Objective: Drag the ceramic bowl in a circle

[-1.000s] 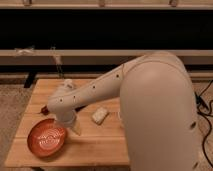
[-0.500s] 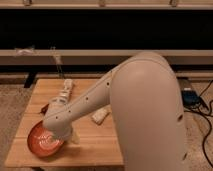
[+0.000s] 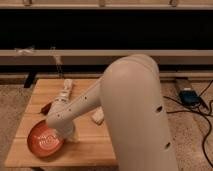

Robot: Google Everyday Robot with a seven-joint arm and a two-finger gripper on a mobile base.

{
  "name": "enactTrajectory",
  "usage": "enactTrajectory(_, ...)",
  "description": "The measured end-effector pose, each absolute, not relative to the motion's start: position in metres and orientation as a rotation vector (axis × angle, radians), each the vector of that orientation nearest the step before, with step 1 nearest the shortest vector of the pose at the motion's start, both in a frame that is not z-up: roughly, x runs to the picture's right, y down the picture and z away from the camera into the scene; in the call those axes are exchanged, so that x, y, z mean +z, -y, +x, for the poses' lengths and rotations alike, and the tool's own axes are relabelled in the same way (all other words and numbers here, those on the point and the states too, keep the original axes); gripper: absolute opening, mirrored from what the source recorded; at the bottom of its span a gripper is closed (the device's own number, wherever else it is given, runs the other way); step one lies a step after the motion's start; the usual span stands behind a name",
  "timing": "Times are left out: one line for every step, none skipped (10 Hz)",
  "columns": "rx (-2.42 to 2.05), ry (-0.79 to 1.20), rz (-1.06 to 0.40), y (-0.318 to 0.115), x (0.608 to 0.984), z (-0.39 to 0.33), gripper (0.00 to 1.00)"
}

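- Our end effector [image 3: 59,135] is at the low tip of the arm, down at the near inner edge of the ceramic bowl [image 3: 43,142]. The wrist housing covers it, so we cannot tell whether it is released, clenched or grasping the rim.
- The bowl lies just under the end effector and spreads away from it toward the camera's left. It sits upright on the front-left corner of the wooden counter [image 3: 87,146], near both the front edge and the left edge.
- We judge the step in hand to be getting hold of the bowl's rim, with the drag still to come.
- To do it well, we would keep the downward load light and even. Pressing hard on one side of a shallow, glossy bowl may tip it or let it skid free.
- We would keep the circle small and curve it away from the two nearby edges, toward the bare wood behind and to the camera's right of the end effector.
- Behind the end effector lie a small dark red-brown item [image 3: 46,106] and, farther back, a long white object [image 3: 66,90]. To its right a pale block [image 3: 97,117] shows partly from under the arm. The bowl's path should stay apart from all three.
- A slow, steady sweep suits this, so the bowl follows rather than slipping.
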State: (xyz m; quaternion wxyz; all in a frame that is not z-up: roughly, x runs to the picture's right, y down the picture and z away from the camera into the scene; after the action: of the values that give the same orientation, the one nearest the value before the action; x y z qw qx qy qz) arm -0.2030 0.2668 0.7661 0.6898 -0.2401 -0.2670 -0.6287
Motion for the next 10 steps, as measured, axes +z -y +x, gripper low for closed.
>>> enactTrajectory(-1.398,0.597,-0.537,-0.264,0.766,-0.204,0.35)
enactTrajectory(-1.384,0.592,-0.536,-0.258,0.766,-0.202,0.24)
enactTrajectory(-1.37,0.586,-0.534,-0.253,0.765,-0.198,0.16)
enactTrajectory(-1.349,0.587,-0.516,-0.244,0.762,-0.197,0.06)
enactTrajectory(-1.328,0.583,-0.498,-0.235,0.758,-0.195,0.01)
enactTrajectory(-1.307,0.576,-0.484,-0.227,0.756,-0.192,0.0)
enactTrajectory(-1.282,0.566,-0.471,-0.216,0.754,-0.188,0.0)
enactTrajectory(-1.249,0.548,-0.469,-0.205,0.756,-0.177,0.0)
enactTrajectory(-1.231,0.537,-0.473,-0.201,0.756,-0.169,0.0)
enactTrajectory(-1.216,0.528,-0.478,-0.199,0.755,-0.161,0.0)
